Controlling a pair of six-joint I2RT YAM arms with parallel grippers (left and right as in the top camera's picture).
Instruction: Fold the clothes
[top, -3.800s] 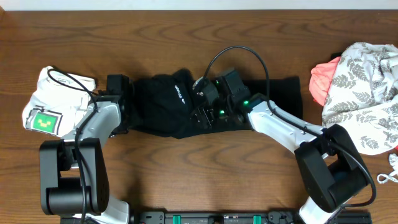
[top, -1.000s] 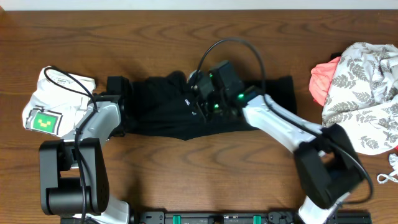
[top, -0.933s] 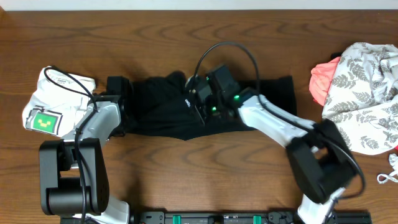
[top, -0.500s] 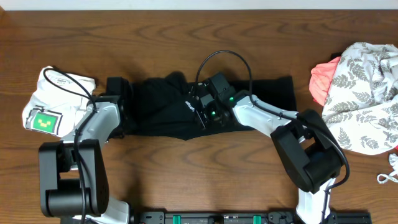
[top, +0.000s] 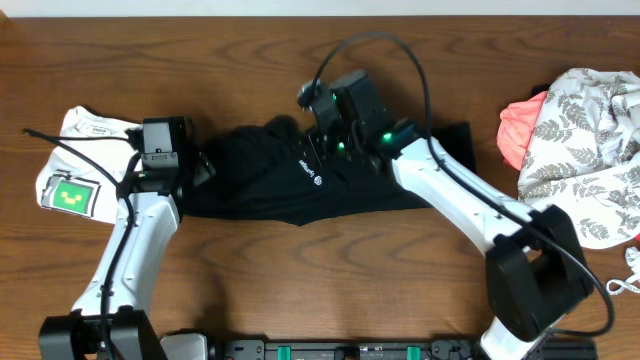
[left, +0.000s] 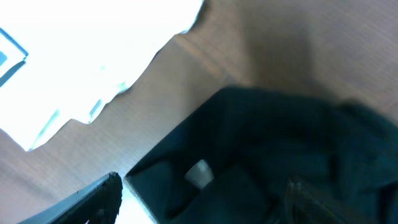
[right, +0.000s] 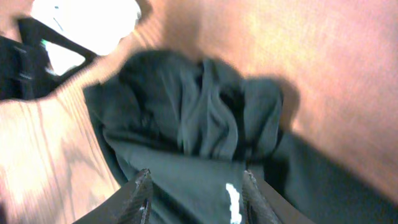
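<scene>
A black garment lies bunched and long across the middle of the wooden table, with a small white logo facing up. My left gripper is at its left end. In the left wrist view the jaws are wide apart over the garment's corner and its small white tag. My right gripper hovers over the garment's upper middle. In the right wrist view its fingers are spread above the dark folds and hold nothing.
A white cloth with a green patch lies at the left, beside my left arm. A leaf-patterned white cloth and a coral garment are heaped at the right edge. A small white item lies at the lower right.
My right gripper has risen and drawn back from the garment's middle. My left arm has lifted and swung out, its wrist now further left over the garment's end.
</scene>
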